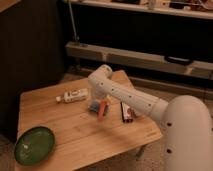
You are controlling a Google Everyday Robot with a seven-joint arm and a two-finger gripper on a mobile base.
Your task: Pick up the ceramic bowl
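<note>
The gripper point(100, 102) is held low over the middle of the wooden table point(75, 131), at the end of the white arm point(131, 100); how far it is open cannot be told, nor whether anything is held. A small blue item point(93, 106) and an orange item point(104, 108) are seen right at it; a white bottle point(74, 95) is laid on its side just to the left; a dark packet point(126, 112) lies to the right, under the arm. The ceramic bowl point(34, 145), green and glossy, is set upright at the table's front-left corner, well apart from the gripper.
</note>
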